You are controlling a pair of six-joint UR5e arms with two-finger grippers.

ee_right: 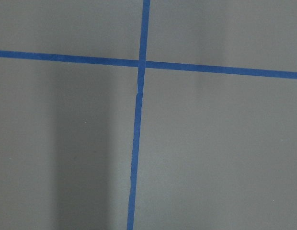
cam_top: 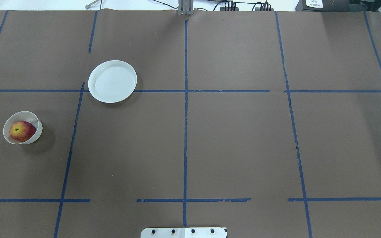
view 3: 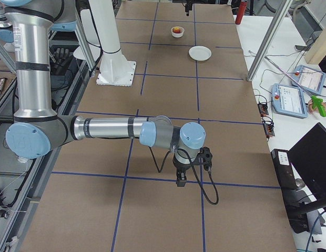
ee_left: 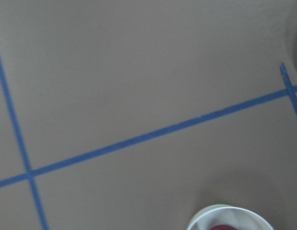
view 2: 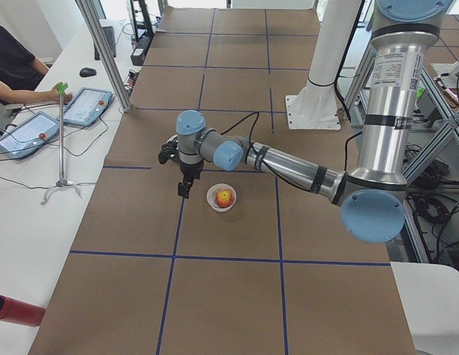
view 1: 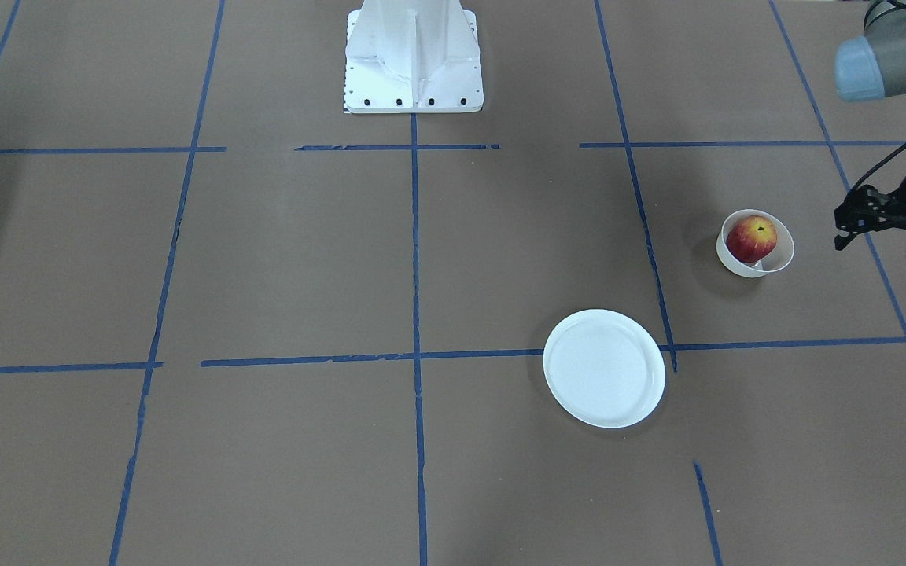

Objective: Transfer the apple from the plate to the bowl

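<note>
Overhead exterior view: the apple sits inside the bowl near the desk's left edge, well apart from the white plate lying on a blue tape line. The left hand hangs beside the bowl, spread open; the right hand hovers far off, also open.

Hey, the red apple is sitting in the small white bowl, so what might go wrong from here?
1. The small off-white bowl stands upright under the red apple, which nearly fills it, but it might tip or roll.
2. The left gripper, open and empty, hangs close beside the bowl. A careless move away may knock it over.
</note>
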